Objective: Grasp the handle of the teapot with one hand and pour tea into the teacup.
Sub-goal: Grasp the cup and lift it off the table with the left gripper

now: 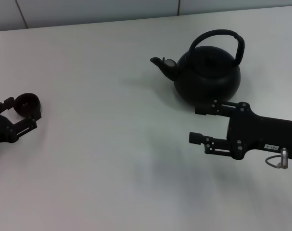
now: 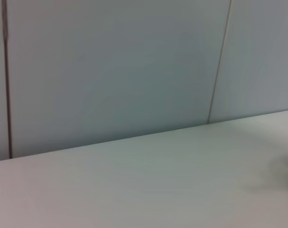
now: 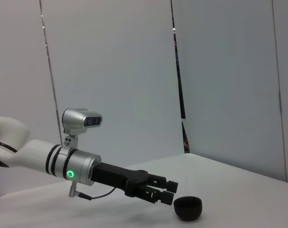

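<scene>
The matte-black teapot (image 1: pixel 208 72) stands on the white table at the back right, its spout pointing left and its arched handle (image 1: pixel 218 34) upright. My right gripper (image 1: pixel 197 123) hovers just in front of the pot, open, fingers pointing left with nothing between them. The small dark teacup (image 1: pixel 28 103) sits at the far left. My left gripper (image 1: pixel 23 111) is open there, and the cup lies at its fingertips. In the right wrist view the teacup (image 3: pixel 188 208) rests on the table just beyond the left gripper (image 3: pixel 167 191). The left wrist view shows neither.
The white table (image 1: pixel 112 144) spreads between the two arms. A pale panelled wall (image 2: pixel 110 71) runs along its far edge. The left arm's silver wrist with a green light (image 3: pixel 75 171) reaches in low over the table.
</scene>
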### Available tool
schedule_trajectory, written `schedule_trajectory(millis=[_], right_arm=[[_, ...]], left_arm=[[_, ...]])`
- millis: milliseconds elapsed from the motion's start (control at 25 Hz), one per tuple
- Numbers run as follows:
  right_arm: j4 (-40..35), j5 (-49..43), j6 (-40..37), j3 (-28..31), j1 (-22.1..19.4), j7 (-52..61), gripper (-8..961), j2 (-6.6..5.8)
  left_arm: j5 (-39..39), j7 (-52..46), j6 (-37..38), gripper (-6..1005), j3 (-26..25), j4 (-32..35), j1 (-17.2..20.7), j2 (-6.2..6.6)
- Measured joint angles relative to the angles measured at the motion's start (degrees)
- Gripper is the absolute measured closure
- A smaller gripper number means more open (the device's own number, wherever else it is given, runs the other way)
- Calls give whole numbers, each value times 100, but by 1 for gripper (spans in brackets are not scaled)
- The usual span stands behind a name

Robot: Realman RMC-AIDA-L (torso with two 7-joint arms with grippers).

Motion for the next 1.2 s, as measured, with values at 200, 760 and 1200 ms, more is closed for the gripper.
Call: schedule_trajectory(millis=[200, 760, 1200], right_arm=[[6, 0, 0, 0, 48, 2, 259, 5], [148, 0, 14, 0, 231, -1, 260, 8], [174, 7, 62, -41, 365, -14, 259, -5]], left_arm=[[-19, 3, -71, 165, 0, 0, -24, -1], [-32, 4, -483, 142, 44, 3, -98, 21], [12, 3, -706, 143, 59, -76, -104, 21]])
